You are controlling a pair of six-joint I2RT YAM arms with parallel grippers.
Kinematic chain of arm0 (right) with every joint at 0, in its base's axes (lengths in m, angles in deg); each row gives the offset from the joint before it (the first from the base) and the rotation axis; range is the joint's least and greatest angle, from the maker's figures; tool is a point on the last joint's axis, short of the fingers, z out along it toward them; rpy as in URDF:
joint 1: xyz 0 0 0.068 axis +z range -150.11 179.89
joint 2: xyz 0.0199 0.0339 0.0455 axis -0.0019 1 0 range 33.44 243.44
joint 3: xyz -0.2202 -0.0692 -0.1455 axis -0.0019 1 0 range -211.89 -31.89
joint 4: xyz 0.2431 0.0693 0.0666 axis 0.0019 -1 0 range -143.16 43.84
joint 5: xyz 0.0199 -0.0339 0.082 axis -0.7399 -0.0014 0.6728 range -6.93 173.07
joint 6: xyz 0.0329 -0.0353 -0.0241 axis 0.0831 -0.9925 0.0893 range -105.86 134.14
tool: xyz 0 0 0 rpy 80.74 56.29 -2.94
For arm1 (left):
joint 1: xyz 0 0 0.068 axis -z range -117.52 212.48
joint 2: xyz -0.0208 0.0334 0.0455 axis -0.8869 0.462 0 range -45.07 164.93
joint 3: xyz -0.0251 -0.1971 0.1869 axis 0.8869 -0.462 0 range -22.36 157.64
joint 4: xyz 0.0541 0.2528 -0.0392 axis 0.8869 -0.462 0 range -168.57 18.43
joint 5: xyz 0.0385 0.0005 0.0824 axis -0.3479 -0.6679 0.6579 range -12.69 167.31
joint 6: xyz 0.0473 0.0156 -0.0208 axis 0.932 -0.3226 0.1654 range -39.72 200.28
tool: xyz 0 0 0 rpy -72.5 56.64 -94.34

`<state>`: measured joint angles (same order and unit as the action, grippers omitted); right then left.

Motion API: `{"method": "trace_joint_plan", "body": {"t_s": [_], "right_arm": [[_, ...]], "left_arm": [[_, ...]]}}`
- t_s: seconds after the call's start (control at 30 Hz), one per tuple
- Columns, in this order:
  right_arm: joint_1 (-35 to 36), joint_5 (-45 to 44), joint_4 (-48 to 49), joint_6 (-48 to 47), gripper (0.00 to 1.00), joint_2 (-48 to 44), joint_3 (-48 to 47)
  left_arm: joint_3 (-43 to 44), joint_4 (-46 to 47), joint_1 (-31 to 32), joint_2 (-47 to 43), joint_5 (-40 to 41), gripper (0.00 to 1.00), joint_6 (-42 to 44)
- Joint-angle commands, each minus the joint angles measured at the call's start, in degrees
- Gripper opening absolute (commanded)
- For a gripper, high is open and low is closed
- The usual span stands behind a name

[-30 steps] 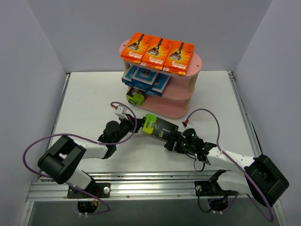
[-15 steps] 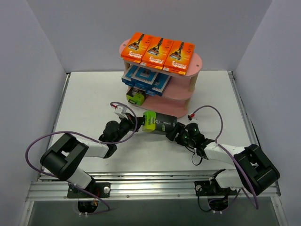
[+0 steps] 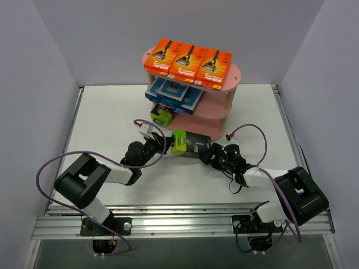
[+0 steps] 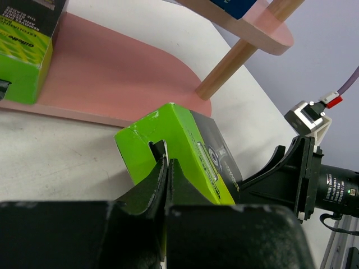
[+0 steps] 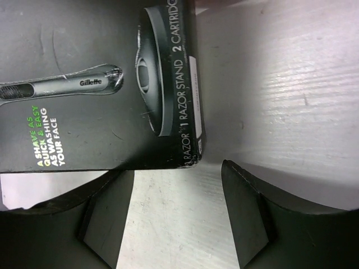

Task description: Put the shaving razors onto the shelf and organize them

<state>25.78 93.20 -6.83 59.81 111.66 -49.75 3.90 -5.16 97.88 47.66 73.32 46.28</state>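
From above: a black-and-lime pack (image 3: 193, 144) is tilted over the white bench (image 3: 106, 117), just on the near side of the pink shelf (image 3: 224, 115), with its lime end raised, to the left. The left claw (image 3: 166, 144) meets that lime end. The right claw (image 3: 212, 152) sits at the black end, so the pack is between the two. Three orange packs (image 3: 187, 60) fill the top board in a row. Blue packs (image 3: 174, 92) lie on the middle board, and a second black pack (image 3: 162, 116) sits at the left end of the bottom board.

Left wrist: the left claw (image 4: 166, 168) is closed, its fingers pressed together with no gap, and their tips are against the pack's (image 4: 190, 145) lime end by a small notch in the card. Whether they pinch a flap there cannot be told. Beyond the pack are the shelf's bottom board (image 4: 112, 73) and a wooden post (image 4: 235, 61). The right arm's claw faces in from the right.

Right wrist: the right claw (image 5: 179, 224) is partly open, its fingers (image 5: 106, 218) spread with only bare bench (image 5: 269, 84) between them. It holds nothing. The pack's (image 5: 95, 84) black face, picturing a razor, fills the upper left. Its corner lies just beyond the fingertips, outside the gap.
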Motion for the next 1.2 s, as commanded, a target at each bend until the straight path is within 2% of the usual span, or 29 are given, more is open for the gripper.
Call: {"method": "trace_joint_plan", "body": {"t_s": [0.0,0.43,0.57,1.17], "right_arm": [[-0.9,-1.9,-0.2,-0.7,0.60,3.4,-0.1],[-2.2,-1.1,2.9,-1.5,0.57,7.2,-0.2],[-2.2,-1.2,3.7,-1.6,0.57,7.3,0.7],[-2.2,-9.2,2.2,-4.5,0.56,-1.9,2.5]], "left_arm": [[3.4,2.2,0.3,-1.8,-4.7,0.02,2.0],[5.3,-3.9,1.5,-4.2,-10.9,0.02,8.2],[4.9,-6.4,2.5,-6.2,-10.4,0.02,10.3],[4.9,-10.3,7.6,-8.5,-8.3,0.02,18.7]]}}
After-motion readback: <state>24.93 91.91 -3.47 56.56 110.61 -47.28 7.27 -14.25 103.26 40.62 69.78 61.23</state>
